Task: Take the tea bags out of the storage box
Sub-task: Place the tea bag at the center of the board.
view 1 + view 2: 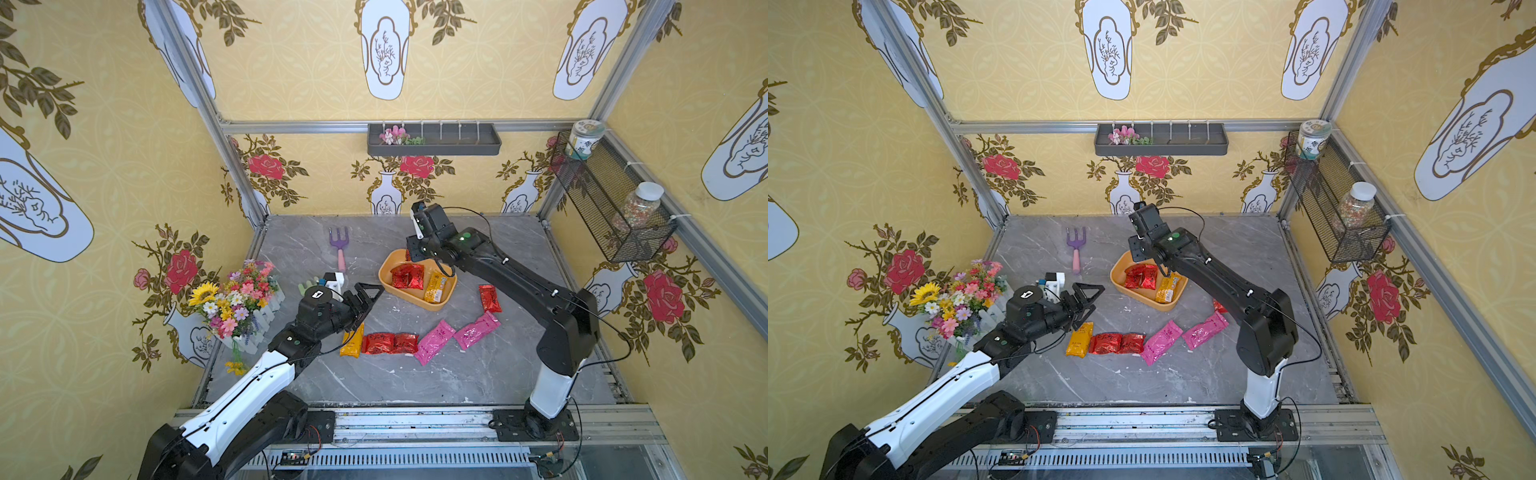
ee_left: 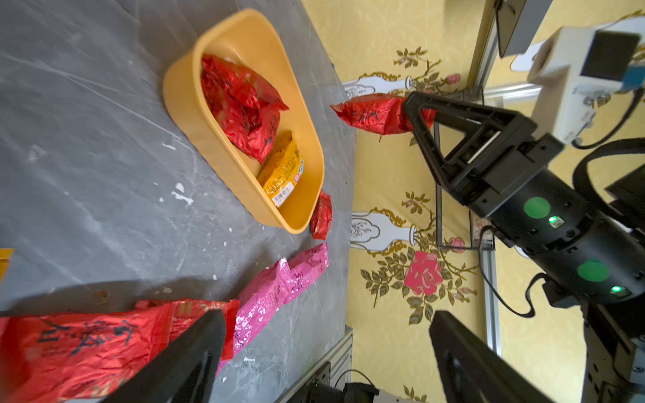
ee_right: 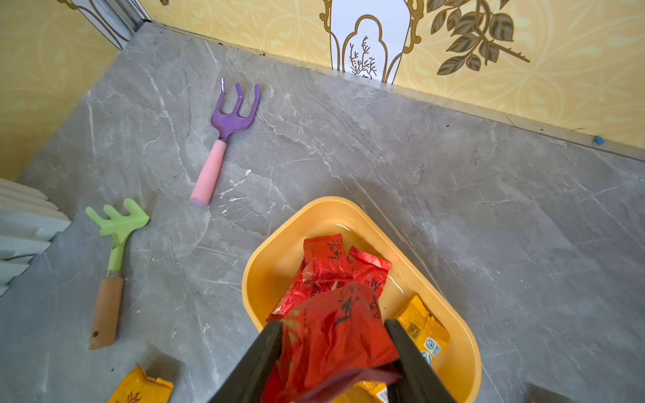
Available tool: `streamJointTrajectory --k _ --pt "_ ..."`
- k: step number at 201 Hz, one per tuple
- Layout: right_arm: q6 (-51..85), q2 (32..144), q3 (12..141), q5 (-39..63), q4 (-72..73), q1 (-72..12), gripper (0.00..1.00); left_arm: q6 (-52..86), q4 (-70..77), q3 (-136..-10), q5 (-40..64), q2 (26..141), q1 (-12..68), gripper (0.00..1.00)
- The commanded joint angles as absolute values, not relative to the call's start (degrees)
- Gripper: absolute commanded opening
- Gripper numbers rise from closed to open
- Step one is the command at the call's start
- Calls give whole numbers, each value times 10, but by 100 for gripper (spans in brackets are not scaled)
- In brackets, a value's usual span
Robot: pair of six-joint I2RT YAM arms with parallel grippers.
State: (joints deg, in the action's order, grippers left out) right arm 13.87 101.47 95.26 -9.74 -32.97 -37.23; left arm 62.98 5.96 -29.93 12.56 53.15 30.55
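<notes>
R gripper [image 3: 333, 345] clamped on red tea bag [image 2: 370, 113], bag hanging in the air over far end of storage box [image 1: 409, 298]. L gripper [image 1: 368, 301] jaws wide apart, nothing btwn them, hovering above table [image 1: 374, 386] just left of box, over far tip of orange bag [image 1: 352, 343].

Box mid-table, slightly right of ctr, long axis skewed. Inside: crumpled red bags [image 1: 407, 276] in the middle, labelled orange-yellow bag [image 1: 435, 287] at the right end. Exact count of reds in box unclear.

Outside on table, near row, L to R: orange bag, two red bags [image 1: 390, 343] touching side by side, pink bag [image 1: 434, 341], second pink bag [image 1: 477, 330], both pinks tilted. One more red bag [image 1: 489, 298] just right of box, next to R arm.

Purple fork [image 1: 338, 245] far-left of box, green rake [image 3: 118, 223] further left, near flower bunch [image 1: 239, 299].
</notes>
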Motion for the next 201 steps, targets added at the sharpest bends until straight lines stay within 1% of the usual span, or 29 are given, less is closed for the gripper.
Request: streamJointTrajectory --k 1,55,83,107,132,154,179,201 --pt "165 959 897 -97 -305 -373 49 635 115 -303 104 558 328 97" --pt "193 797 727 -99 -335 -374 47 646 162 -310 104 604 353 96" --pt "207 738 679 -88 -373 -391 47 643 162 -306 97 593 354 96" --pt "218 709 661 -75 -416 -417 47 641 142 -301 86 571 354 96" --pt "226 707 651 -71 -459 -445 47 641 129 -289 71 546 353 97" --pt "241 718 632 -71 -444 -487 47 640 116 -282 63 527 353 97" --pt "264 766 641 -73 -405 -534 47 638 87 -273 53 494 349 98" --pt "262 831 690 -77 -382 -566 47 636 40 -263 44 442 328 99"
